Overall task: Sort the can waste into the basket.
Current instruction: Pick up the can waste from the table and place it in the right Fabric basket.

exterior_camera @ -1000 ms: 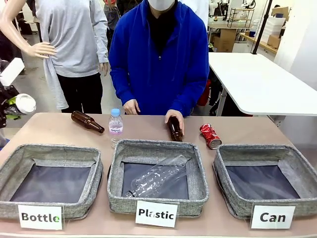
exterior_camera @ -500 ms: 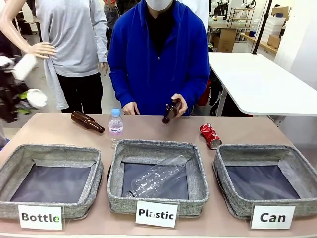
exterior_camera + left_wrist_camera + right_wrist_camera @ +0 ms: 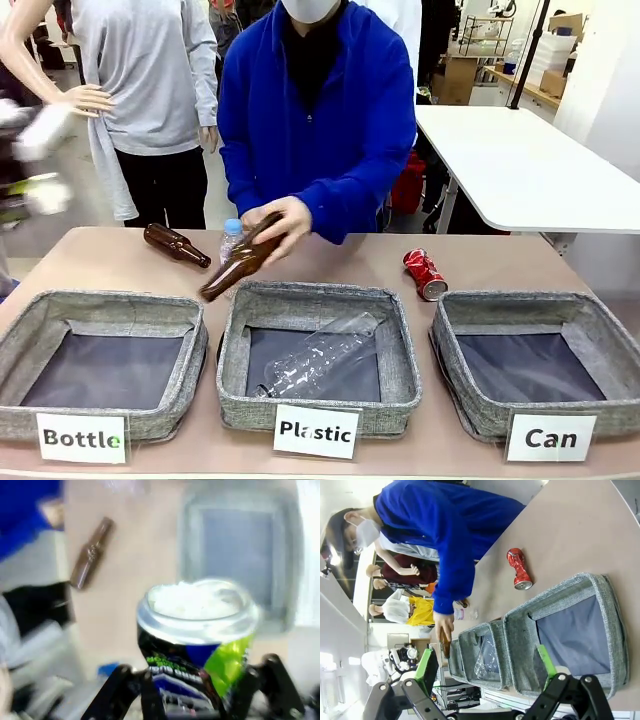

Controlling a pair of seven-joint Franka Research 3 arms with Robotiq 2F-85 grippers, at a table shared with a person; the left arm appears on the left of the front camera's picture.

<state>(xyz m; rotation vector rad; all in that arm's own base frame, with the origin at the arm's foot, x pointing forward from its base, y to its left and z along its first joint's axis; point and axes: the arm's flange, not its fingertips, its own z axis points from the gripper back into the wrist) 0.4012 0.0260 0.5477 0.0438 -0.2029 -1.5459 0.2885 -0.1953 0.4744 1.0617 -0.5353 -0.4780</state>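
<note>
**One can gripped, one lying on the table**

The dark can [image 3: 192,650], black-blue with green print, sits upright between the fingers of the left gripper [image 3: 195,700]. They clamp it from both sides above the table [image 3: 130,580], and its pale top faces the left wrist camera (a smeared picture). Beyond the can, that view takes in a brown bottle [image 3: 92,552] lying flat and a grey basket [image 3: 240,555] too blurred for its label to be read.

The red can [image 3: 425,274] lies on its side on the table, just behind the Can basket [image 3: 520,300] and outside it. The right wrist camera shows that pair sideways, near each other but apart. The right gripper [image 3: 487,662] hangs there with its green pads spread wide and nothing between them.

The front view adds the person's hand [image 3: 282,222], closed round a second brown bottle [image 3: 238,265]. The bottle is tilted neck-down near the back left corner of the Plastic basket [image 3: 400,360], where a clear bottle [image 3: 315,362] lies. A small capped bottle [image 3: 232,232] stands just behind the hand, and the Bottle basket [image 3: 100,300] sits at the left.
</note>
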